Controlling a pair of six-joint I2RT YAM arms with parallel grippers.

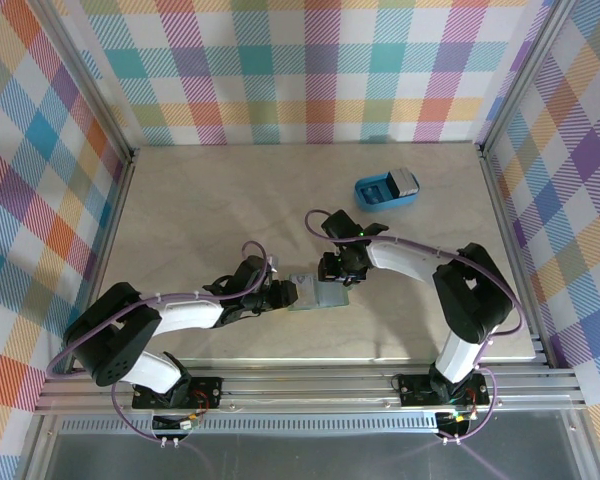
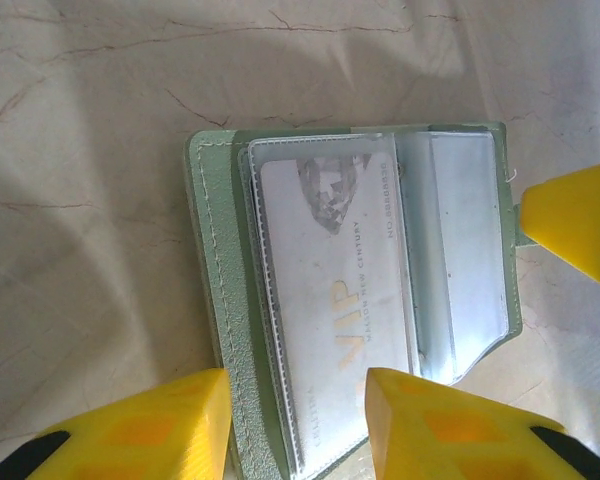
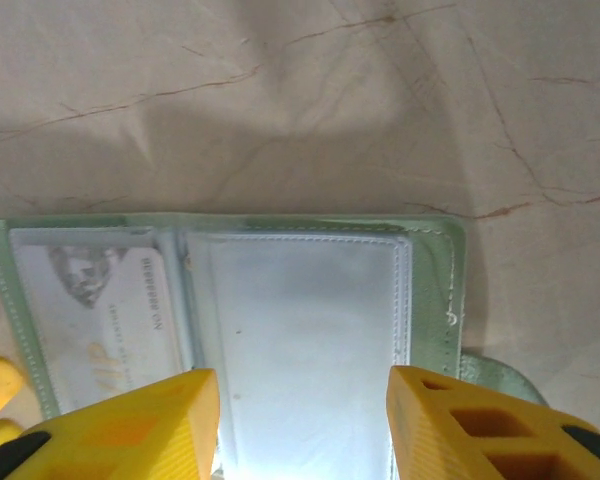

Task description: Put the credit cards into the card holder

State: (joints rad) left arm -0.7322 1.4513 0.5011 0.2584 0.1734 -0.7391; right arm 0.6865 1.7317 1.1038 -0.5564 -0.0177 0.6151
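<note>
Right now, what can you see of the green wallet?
The wallet lies open and flat on the table. Its soft sage-green cover has stitched edges and a side tab. Inside are clear plastic sleeves: one holds a white VIP card, the next looks empty. The left gripper and right gripper stand open over it.

One camera looks down from high above the near edge over the whole tabletop, while both wrist cameras peer down closely, from opposite sides, at the same open card holder.
</note>
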